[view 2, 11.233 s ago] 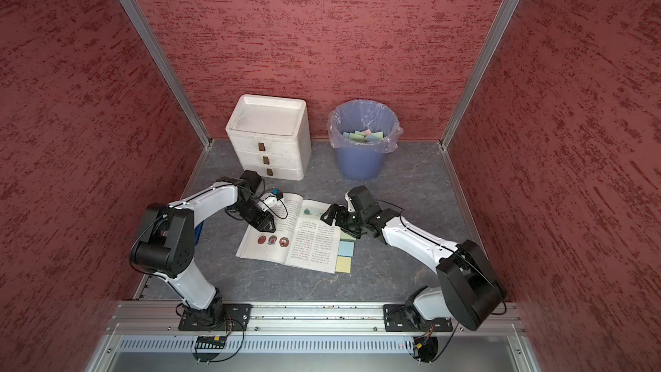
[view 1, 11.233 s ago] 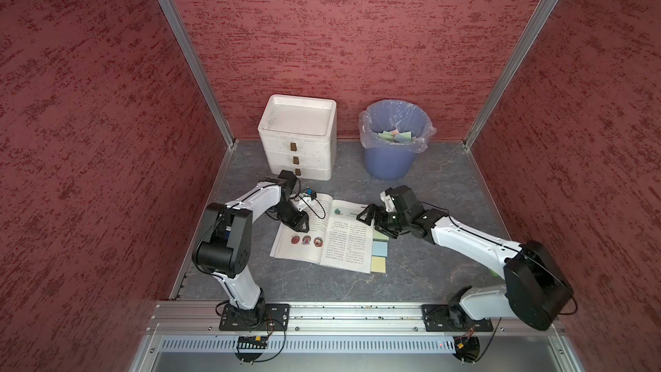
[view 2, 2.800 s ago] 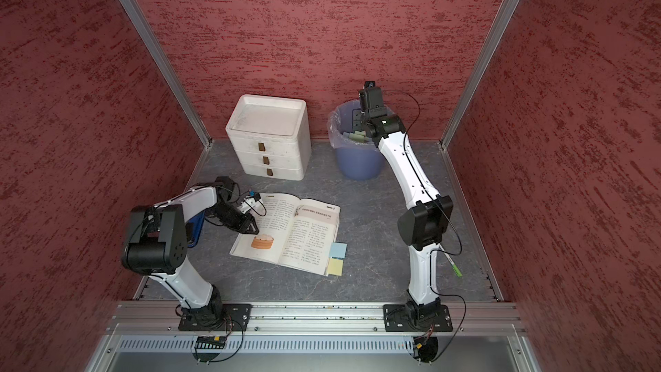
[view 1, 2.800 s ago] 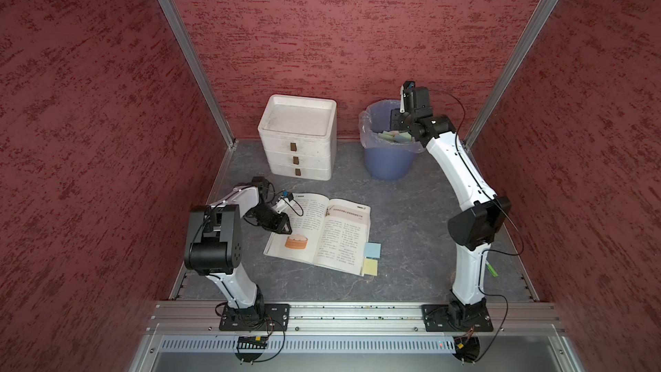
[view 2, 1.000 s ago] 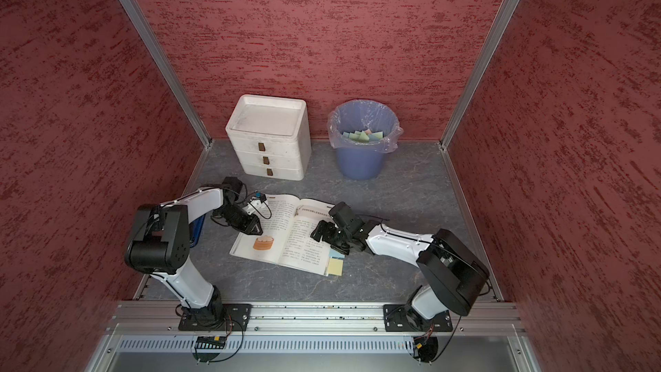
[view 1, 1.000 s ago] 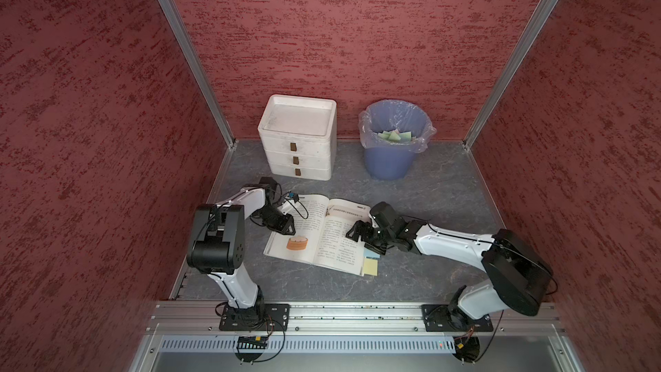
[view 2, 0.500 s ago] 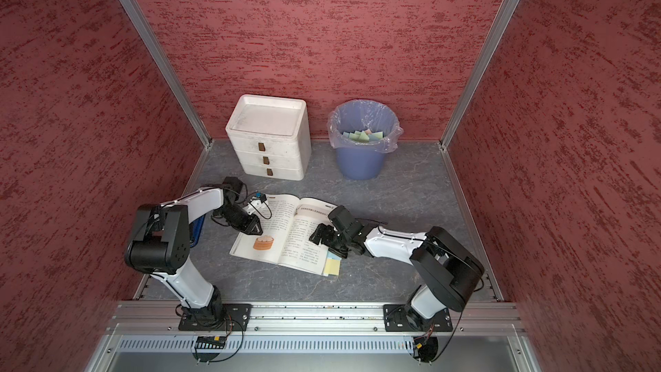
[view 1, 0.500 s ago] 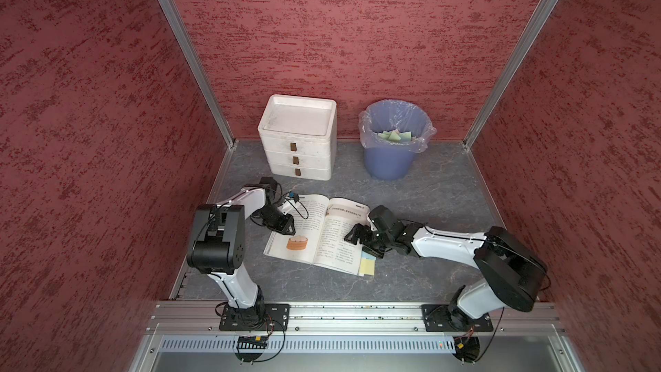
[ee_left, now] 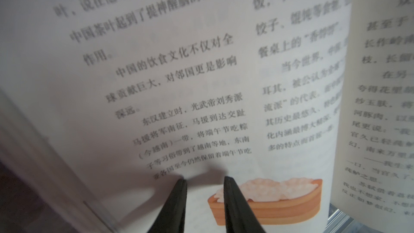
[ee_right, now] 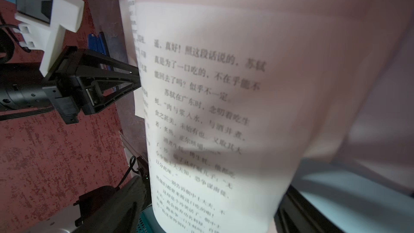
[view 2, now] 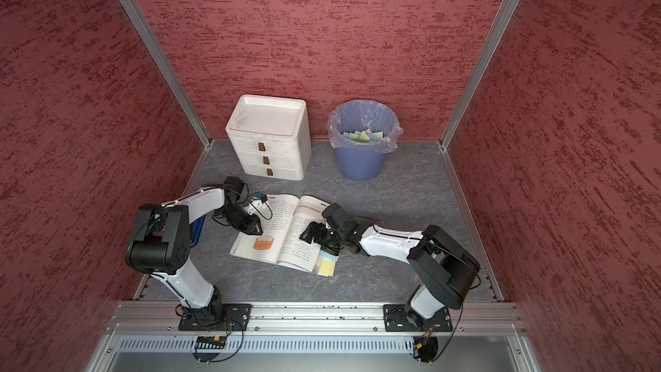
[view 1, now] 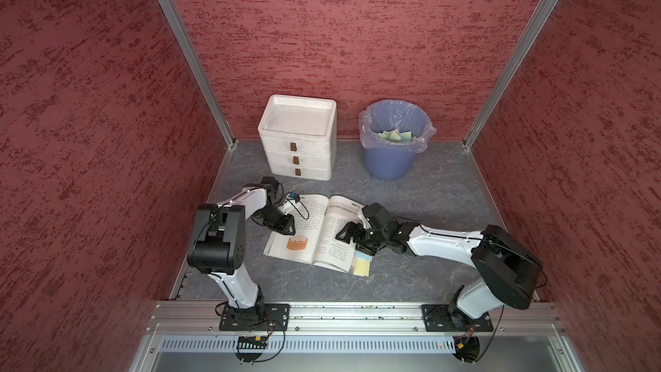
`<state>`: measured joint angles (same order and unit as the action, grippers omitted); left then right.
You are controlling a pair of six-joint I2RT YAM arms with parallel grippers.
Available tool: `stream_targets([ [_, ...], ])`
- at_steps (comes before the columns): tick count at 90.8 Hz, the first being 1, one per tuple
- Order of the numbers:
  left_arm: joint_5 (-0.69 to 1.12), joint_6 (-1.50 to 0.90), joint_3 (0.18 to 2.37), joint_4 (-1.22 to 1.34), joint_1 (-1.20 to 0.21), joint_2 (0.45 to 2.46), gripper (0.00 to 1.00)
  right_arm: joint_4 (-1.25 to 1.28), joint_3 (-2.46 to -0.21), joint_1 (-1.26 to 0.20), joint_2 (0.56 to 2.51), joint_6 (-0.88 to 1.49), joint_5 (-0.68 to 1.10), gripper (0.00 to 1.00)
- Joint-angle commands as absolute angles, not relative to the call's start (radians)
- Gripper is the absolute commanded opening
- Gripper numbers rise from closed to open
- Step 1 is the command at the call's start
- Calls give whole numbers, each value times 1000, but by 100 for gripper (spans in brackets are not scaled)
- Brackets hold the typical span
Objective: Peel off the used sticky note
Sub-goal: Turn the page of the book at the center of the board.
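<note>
Beside end effector [view 1: 352, 243], sticky note [view 1: 364, 256] (blue)

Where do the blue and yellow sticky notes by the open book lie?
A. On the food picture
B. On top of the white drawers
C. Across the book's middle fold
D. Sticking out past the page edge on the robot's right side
D: in both top views the sticky notes jut out beyond the outer page edge of the book on the robot's right side, away from the food picture and the drawers.

Sticky notes [view 1: 361, 264]: partly under my right gripper [view 1: 352, 243] | page text [ee_left: 179, 63]: blurred | my left fingers [ee_left: 177, 207]: cut off at view's edge
</note>
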<state>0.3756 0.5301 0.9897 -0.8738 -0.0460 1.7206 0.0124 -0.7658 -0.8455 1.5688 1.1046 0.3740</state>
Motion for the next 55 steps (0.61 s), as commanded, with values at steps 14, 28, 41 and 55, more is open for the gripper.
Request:
stream_targets([
  [14, 370, 525, 974, -842, -66, 1761, 31, -54, -859, -884, 1510, 1049, 364, 91],
  [28, 395, 525, 982, -855, -55, 1746, 31, -38, -914, -904, 1546, 1044, 370, 91],
  [41, 488, 526, 1039, -926, 22, 1692, 31, -26, -1038, -937, 1649, 1020, 402, 91],
  [55, 574, 561, 1134, -1045, 155, 1624, 31, -32, -1217, -965, 1767, 978, 443, 91],
])
